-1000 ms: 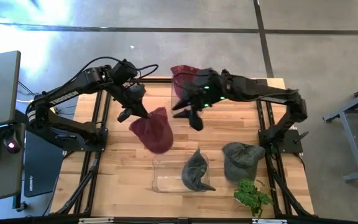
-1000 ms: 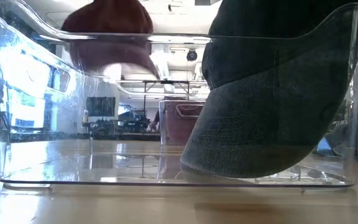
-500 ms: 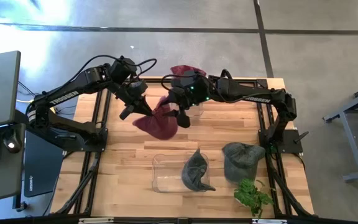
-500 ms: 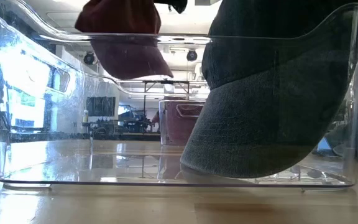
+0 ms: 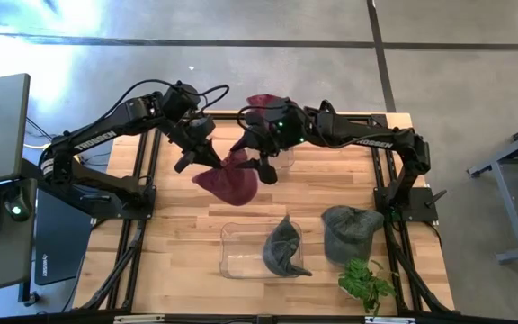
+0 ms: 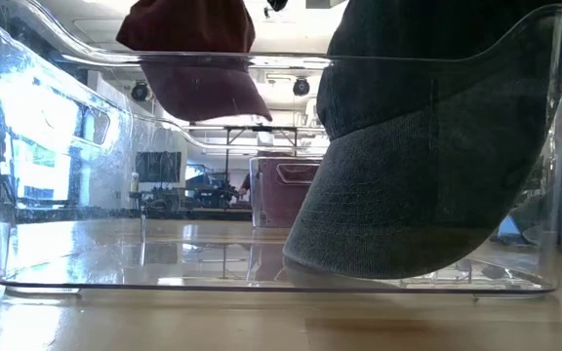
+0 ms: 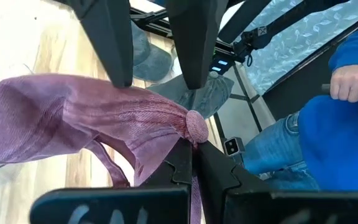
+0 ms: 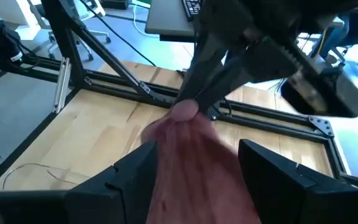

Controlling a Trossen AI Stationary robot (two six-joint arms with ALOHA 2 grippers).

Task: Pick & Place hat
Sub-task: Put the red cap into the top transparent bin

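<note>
A maroon hat (image 5: 227,175) hangs above the table's middle, clear of the wood. In the low view the hat (image 6: 193,58) shows high up behind the clear bin's wall. My left gripper (image 5: 207,157) is shut on it from the table's left. My right gripper (image 5: 257,162) reaches in from the right and is open. Its two fingers (image 7: 120,56) stand on either side of the hat's crown (image 8: 191,168). My left gripper pinches the maroon hat between its two fingers at the crown's top, right beside the round button (image 7: 196,124). It comes from the table's left, slanting down. The hat is lifted clear and hangs down from the fingers toward the table's near edge. My right gripper's open fingers flank the crown; whether they touch it I cannot tell.
A clear bin (image 5: 236,256) near the front edge holds a dark grey hat (image 5: 284,247). Another grey hat (image 5: 349,229) lies to its right, beside a small green plant (image 5: 367,283). A second clear bin with maroon cloth (image 5: 263,108) stands at the far edge. A person in blue (image 7: 340,124) sits beyond the table.
My right gripper has moved toward the table's left and a little down, until its fingers stand around the maroon hat. The hat's free part, which hung lower toward the near edge, has swung a little toward the right gripper. The left gripper has kept its hold and tipped slightly.
</note>
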